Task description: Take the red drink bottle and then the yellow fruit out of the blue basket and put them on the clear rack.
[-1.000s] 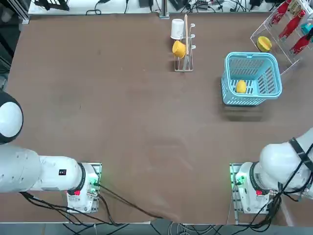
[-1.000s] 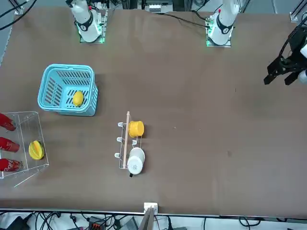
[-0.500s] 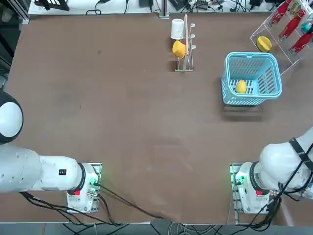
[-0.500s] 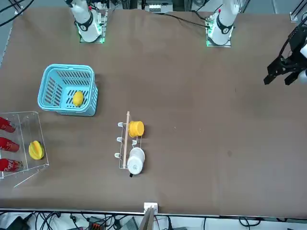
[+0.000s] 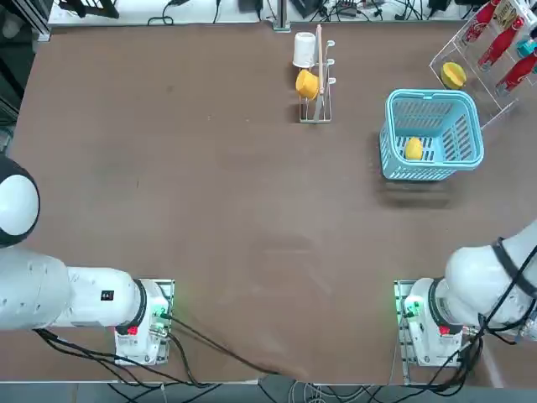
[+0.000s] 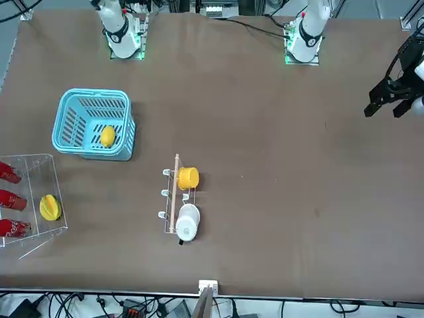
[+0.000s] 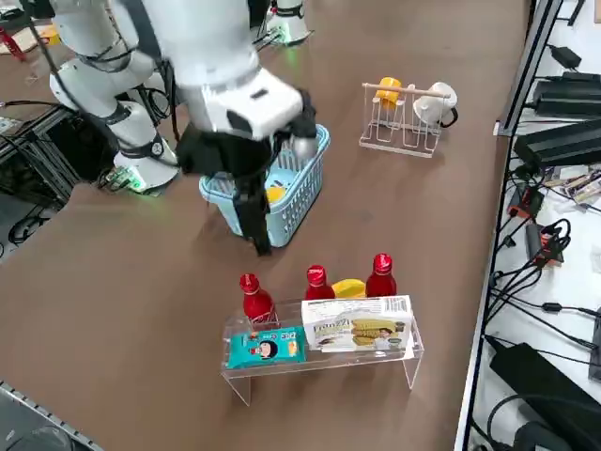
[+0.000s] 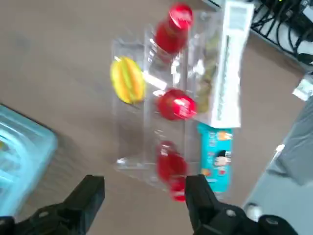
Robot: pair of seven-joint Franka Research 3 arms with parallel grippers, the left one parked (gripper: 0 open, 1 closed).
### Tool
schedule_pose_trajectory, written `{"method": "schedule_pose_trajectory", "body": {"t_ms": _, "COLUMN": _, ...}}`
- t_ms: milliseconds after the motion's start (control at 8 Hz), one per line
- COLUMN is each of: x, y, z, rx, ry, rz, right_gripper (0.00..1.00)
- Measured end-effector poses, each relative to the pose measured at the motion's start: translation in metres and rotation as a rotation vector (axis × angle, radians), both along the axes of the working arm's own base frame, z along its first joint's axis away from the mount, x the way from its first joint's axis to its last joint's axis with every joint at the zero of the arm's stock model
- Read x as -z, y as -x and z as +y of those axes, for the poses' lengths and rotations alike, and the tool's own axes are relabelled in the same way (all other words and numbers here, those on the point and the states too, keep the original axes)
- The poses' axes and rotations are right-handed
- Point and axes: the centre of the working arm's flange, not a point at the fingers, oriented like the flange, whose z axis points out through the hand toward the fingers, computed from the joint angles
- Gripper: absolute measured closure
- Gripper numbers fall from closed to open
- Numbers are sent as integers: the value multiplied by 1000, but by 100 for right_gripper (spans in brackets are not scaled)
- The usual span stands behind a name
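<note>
The blue basket (image 5: 434, 105) (image 6: 65, 109) holds only the small yellow fruit (image 5: 414, 149) (image 6: 107, 136). Three red bottles (image 7: 252, 297) (image 7: 316, 282) (image 7: 380, 274) stand upright on the clear rack (image 7: 319, 349) (image 5: 470, 46); I cannot tell which one is the task's bottle. My right gripper (image 8: 143, 196) (image 7: 255, 225) hangs high over the gap between basket and rack, open and empty. Its fingers (image 8: 90, 193) frame the nearest red bottle (image 8: 171, 169) far below. It is outside the top and front views.
The rack also carries a larger yellow-orange fruit (image 8: 127, 78) (image 6: 50, 207), a teal packet (image 7: 266, 348) and a white box (image 7: 357, 329). A thin cup stand (image 5: 317, 75) with a yellow cup (image 5: 307, 84) and a white cup (image 5: 304, 49) stands left of the basket.
The right arm's elbow shifts slightly at the edge of the top view. Basket, fruit and rack contents stay as they were.
</note>
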Motion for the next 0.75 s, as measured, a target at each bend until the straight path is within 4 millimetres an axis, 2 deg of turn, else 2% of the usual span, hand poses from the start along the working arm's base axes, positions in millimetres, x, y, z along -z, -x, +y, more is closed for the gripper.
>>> {"method": "schedule_pose_trajectory", "body": {"t_ms": 250, "x": -34, "y": 3, "z": 73, "rx": 119, "ry": -45, "rz": 47, "right_gripper": 0}}
{"method": "schedule_pose_trajectory", "body": {"t_ms": 375, "x": -39, "y": 8, "z": 103, "rx": 159, "ry": -54, "rz": 64, "right_gripper": 0}}
{"method": "schedule_pose_trajectory", "body": {"t_ms": 750, "x": -12, "y": 40, "z": 179, "rx": 258, "ry": -66, "rz": 128, "right_gripper": 0}}
